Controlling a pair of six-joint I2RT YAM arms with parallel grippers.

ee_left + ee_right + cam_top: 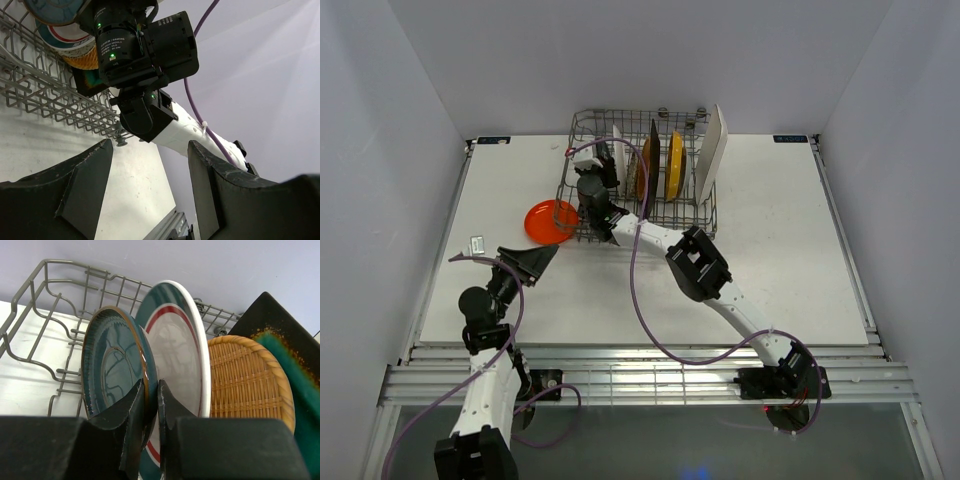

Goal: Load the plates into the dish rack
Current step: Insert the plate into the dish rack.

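Observation:
The grey wire dish rack (620,113) stands at the back of the table. In the right wrist view my right gripper (151,385) is shut on the rim of a teal plate (112,370) standing upright at the rack's (45,270) left end. Behind it stand a white plate with a teal rim (175,350), a woven wood-tone plate (245,380) and a dark square plate (285,350). An orange plate (550,220) lies flat on the table left of the rack. My left gripper (545,262) hovers open and empty just in front of the orange plate.
A yellow plate (674,165) and a white rectangular plate (712,150) stand further right in the rack. A small white tag (477,243) lies near the table's left edge. The right arm (700,265) stretches diagonally across the table's middle, and its wrist (130,50) shows in the upper middle of the left wrist view.

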